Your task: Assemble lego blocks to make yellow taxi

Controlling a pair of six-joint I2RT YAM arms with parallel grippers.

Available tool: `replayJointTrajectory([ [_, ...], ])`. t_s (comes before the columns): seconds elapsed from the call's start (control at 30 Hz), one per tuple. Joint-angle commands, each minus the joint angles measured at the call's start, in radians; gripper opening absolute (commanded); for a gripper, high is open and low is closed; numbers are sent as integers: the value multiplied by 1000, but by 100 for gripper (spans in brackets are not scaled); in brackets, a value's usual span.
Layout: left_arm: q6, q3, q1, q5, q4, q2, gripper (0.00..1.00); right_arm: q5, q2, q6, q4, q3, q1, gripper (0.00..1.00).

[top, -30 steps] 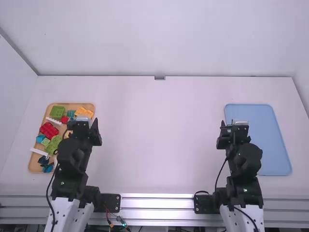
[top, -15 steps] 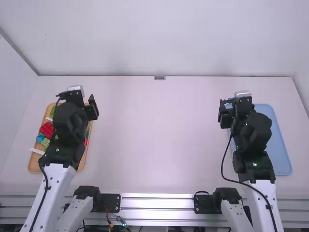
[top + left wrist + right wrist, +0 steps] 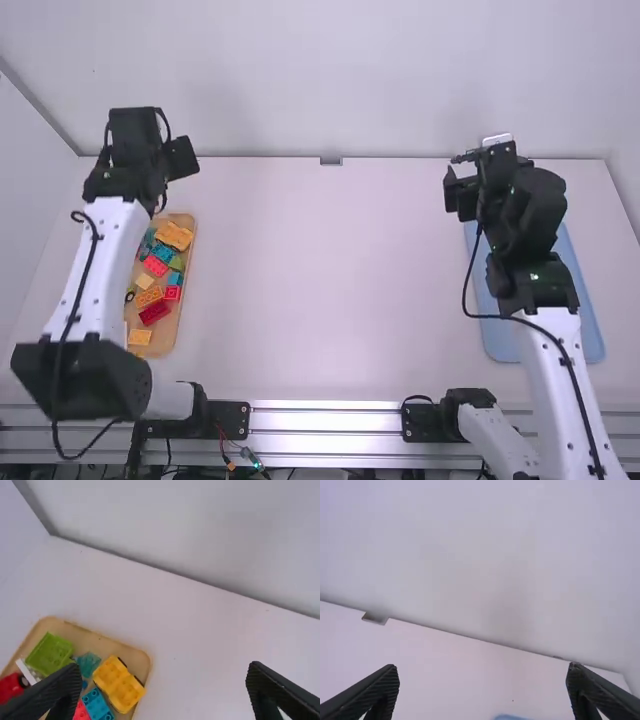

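Far left: wooden tray [image 3: 184, 297] on the white table [image 3: 320, 290], under the left arm, long axis roughly 12 to 6 o'clock, tipped slightly toward 1. Toward its 11 o'clock corner, left wrist view gives a lime green block [image 3: 50, 654], a white strip [image 3: 28, 672] beside it, and a red piece with a black wheel [image 3: 12, 686].

Task thing: yellow wheeled block [image 3: 175, 236], lying in the tray near its 1 o'clock corner. In high view its long axis runs about 10 to 4 o'clock. Black wheels along one long side; can't tell which end is the front. Just beside it, a blue block [image 3: 162, 252]; toward 7 o'clock, a red block [image 3: 155, 265]. Lower in the tray: orange block [image 3: 149, 296], dark red block [image 3: 155, 312], and a yellow-orange block [image 3: 140, 337] near the 6 o'clock end.

Left gripper [image 3: 145, 140] is past the tray's 12 o'clock end, up from the yellow wheeled block toward 11 o'clock in high view. Jaws spread wide.

Right side: right gripper [image 3: 485, 175] is around the 11 o'clock end of the blue tray [image 3: 587, 315], jaws spread wide too. Blue tray lies partly under the right arm, long axis about 11 to 5 o'clock.
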Motion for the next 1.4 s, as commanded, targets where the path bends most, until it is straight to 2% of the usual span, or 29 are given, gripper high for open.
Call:
replayJointTrajectory([
  [0.0,-73,126,31,30,-60,107,91,6,35,-21,-7,66,8,91],
  [0.2,-100,410,64,92,-262,374,96,7,112,-39,-31,130,18,96],
  [0.33,-129,537,72,84,-362,521,99,8,151,-49,-39,154,26,98],
  [0.43,-164,565,91,84,-402,584,99,9,168,-51,-44,160,28,99],
  [0.57,-240,543,112,85,-452,629,99,8,188,-51,-45,161,25,99],
  [0.7,-252,491,116,92,-434,638,99,9,211,-110,-45,161,25,99],
  [0.83,-251,449,116,190,-431,638,99,8,244,-193,-42,161,27,99],
  [1.0,-288,397,116,190,-425,638,100,8,274,-233,-40,161,28,99],
  [1.1,-409,349,128,167,-437,638,99,8,280,-222,-39,161,26,98],
  [1.37,-443,254,129,158,-410,638,99,8,280,-223,-47,161,26,98],
])
